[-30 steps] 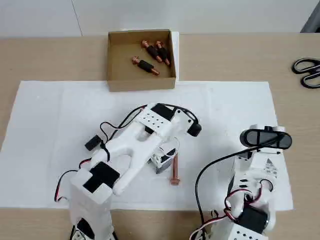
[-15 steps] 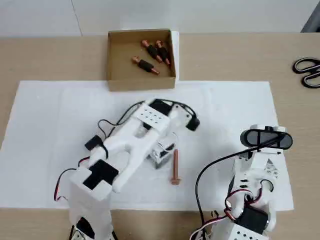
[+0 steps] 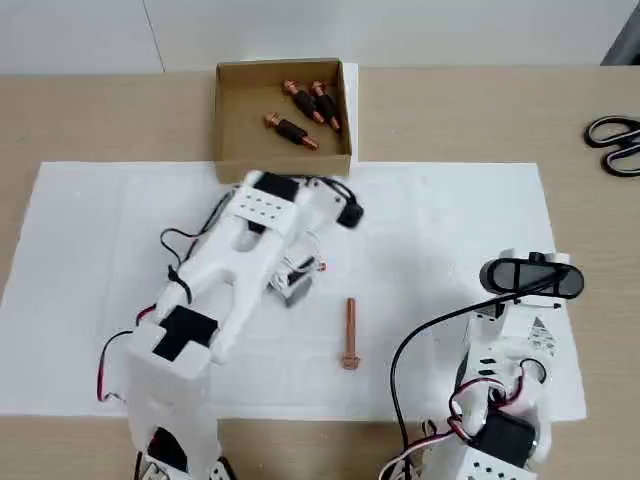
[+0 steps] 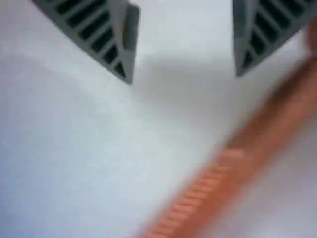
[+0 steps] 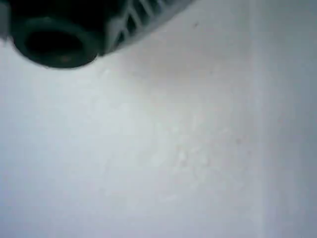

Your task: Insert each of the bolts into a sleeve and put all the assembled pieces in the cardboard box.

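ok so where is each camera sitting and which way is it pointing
High view: fixed above the table, looking down on the white sheet, cardboard box and a loose bolt; left arm and right arm show.
Left wrist view: on the left arm, looking past the open left gripper at the sheet and a copper bolt.
Right wrist view: on the right arm, facing the sheet; the right gripper holds a black sleeve.
Shared: high and left wrist views both show the left gripper.

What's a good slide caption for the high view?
Left gripper over white paper, near a loose bolt; three assembled pieces lie in the cardboard box.
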